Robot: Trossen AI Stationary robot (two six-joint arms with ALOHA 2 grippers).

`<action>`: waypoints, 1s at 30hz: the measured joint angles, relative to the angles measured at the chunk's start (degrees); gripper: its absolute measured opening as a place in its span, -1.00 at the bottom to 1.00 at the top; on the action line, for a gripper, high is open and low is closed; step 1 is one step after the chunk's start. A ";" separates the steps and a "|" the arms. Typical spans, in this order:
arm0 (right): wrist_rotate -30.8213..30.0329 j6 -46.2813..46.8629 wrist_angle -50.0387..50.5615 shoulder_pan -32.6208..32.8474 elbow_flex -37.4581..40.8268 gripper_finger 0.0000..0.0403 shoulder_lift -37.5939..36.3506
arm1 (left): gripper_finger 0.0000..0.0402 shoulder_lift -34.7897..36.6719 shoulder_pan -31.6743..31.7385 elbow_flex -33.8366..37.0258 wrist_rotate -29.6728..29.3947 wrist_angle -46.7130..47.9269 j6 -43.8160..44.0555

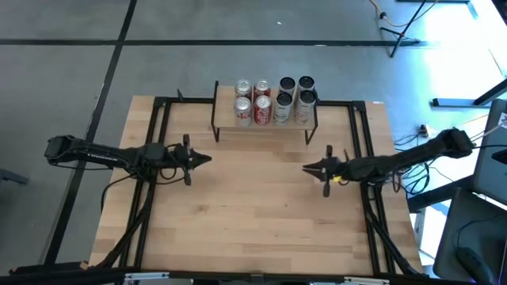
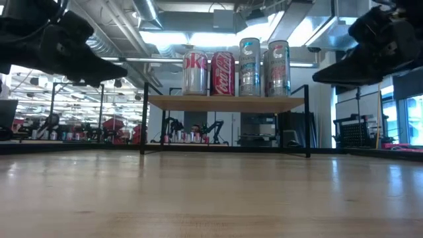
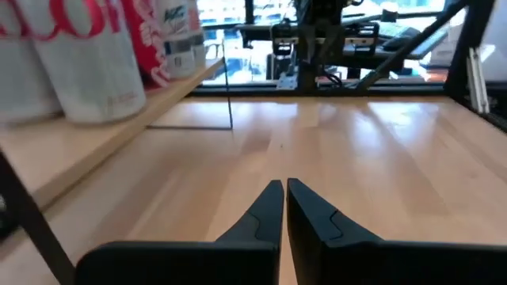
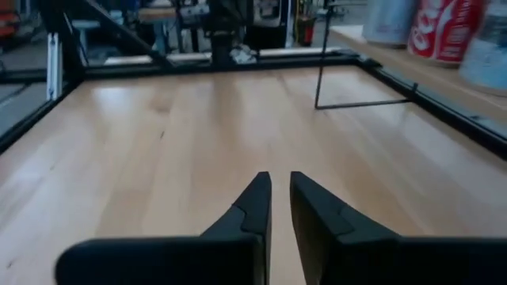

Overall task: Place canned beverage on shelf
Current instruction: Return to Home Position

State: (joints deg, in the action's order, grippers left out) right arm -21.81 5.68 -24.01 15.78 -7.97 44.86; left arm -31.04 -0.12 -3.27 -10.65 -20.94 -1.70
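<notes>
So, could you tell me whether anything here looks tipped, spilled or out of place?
Nothing stands out: the cans stand upright in two neat rows on the shelf; the left gripper and right gripper hang over the table, holding nothing.

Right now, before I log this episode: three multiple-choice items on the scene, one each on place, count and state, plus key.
1. Where do the red and silver metal soda cans stand?
A. on the small wooden-topped, black-legged shelf
B. on the big tabletop
C. on the floor

2. How many cans show from above?
A. four
B. six
C. eight

3. What do the left pincer and right pincer hold?
A. a can each
B. nothing
C. one red can, in the left only

Key:
1 A: the low view shows them standing on the shelf's plank.
2 C: the high view shows two rows of four.
3 B: both wrist views show nothing between the fingers.
</notes>
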 joint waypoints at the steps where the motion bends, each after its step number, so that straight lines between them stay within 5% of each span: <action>1: 0.21 -0.01 -0.04 -0.49 0.87 -0.81 -1.77 | -0.99 -0.03 0.00 0.00 -0.22 0.35 1.76; 10: 13.50 -1.46 4.49 -7.85 7.46 -0.81 -19.57 | -0.95 0.76 0.94 0.04 2.80 1.32 -0.51; 22: 12.27 -0.20 21.47 -16.86 7.42 -0.81 -39.51 | -0.98 13.25 4.55 2.84 4.19 6.55 6.67; 30: 14.49 1.45 22.23 -17.32 7.24 -0.81 -43.58 | -0.98 28.21 4.61 2.70 2.19 19.11 10.48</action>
State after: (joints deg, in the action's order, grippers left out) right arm -7.32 7.14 -1.78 -1.54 -0.73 1.28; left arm -2.83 4.49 -0.57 -8.46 -1.83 8.79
